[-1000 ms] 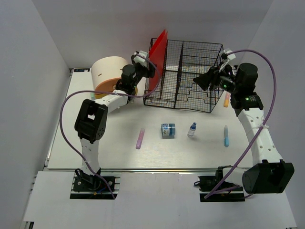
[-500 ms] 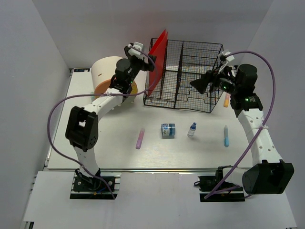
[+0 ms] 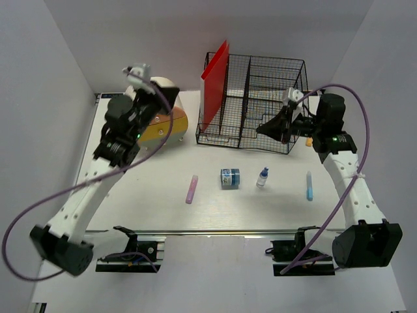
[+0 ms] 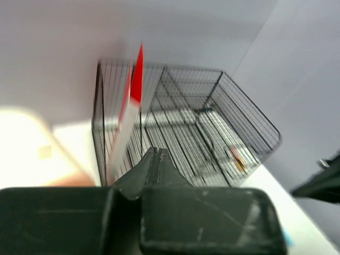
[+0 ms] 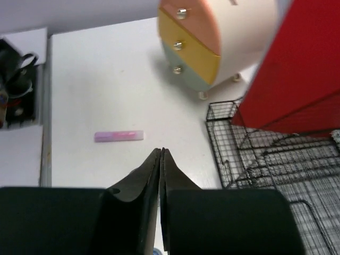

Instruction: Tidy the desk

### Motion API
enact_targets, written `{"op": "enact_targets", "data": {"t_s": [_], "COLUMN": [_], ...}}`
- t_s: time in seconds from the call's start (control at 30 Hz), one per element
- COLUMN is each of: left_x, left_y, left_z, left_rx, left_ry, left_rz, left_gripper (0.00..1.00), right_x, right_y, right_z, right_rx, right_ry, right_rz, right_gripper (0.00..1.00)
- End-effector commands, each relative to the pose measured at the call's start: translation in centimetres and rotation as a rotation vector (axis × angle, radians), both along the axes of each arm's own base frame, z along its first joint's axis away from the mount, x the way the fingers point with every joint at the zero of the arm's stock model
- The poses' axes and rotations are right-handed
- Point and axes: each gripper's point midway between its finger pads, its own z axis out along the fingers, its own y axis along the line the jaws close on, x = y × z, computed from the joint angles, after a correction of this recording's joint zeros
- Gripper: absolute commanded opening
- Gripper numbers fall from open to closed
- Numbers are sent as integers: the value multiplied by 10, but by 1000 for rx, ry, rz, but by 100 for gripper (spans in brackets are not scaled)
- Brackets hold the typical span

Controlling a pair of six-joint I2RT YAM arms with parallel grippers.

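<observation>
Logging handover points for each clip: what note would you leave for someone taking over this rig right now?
The left gripper is shut and empty, near the drawer box.
The right gripper is shut and empty, at the wire basket.
Done: the red folder stands in the basket's left compartment.
To do: the pink stick, blue jar, dropper bottle and blue pen lie loose on the desk.

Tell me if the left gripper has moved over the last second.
Yes. The left gripper drew back left, away from the red board in the basket, to above the drawer box.
</observation>
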Motion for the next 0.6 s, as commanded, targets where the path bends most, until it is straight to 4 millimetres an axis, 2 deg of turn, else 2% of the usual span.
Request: {"op": "enact_targets", "data": {"t_s": [0.0,0.03,0.1,0.13,0.17,0.2,0.23,0.27,0.3,0.33,0.37,0.4,0.43,0.47,0.5,0.53,0.57], "left_x": [-35,-43,-50,-55,-55,-50,-53,-49,-45,-40,-33,-28,-21,-17,-11,-6,-3], "left_y": [29,33,48,51,59,72,81,85,90,91,91,93,96,97,98,101,102], "left_z": [-62,-90,-106,-120,-135,-144,-158,-150,-147,-165,-147,-147,-160,-159,-151,-156,-156], "left_rx": [-61,-62,-69,-72,-66,-60,-73,-79,-68,-15,-22,-9,42,51,51,72,70], "left_ry": [261,338,381,437,477,500,566,566,566,636,618,627,666,668,651,653,647], "left_rz": [92,106,180,208,259,352,417,450,491,527,542,566,611,628,644,675,687], "left_gripper": [0,4,32,54,63,71,84,98,98,98,98,98,98,98,95,92,86], "right_x": [-36,-36,-39,-39,-46,-45,-46,-49,-46,-41,-39,-32,-31,-28,-27,-27,-28], "right_y": [15,17,24,26,30,31,33,33,31,32,31,29,30,32,33,34,37], "right_z": [3,1,-9,-15,-18,-31,-36,-38,-52,-48,-50,-53,-53,-56,-59,-59,-63], "right_rx": [13,5,-23,-27,-30,-36,-31,-24,-28,-5,-3,-7,5,5,1,-5,-14], "right_ry": [-66,-60,-28,-11,-4,33,51,52,88,91,104,123,166,185,198,204,218], "right_rz": [158,149,121,111,122,98,94,86,47,18,-4,-42,-57,-59,-61,-59,-48], "right_gripper": [0,5,27,39,48,54,57,58,59,59,58,56,50,33,24,12,6]}}
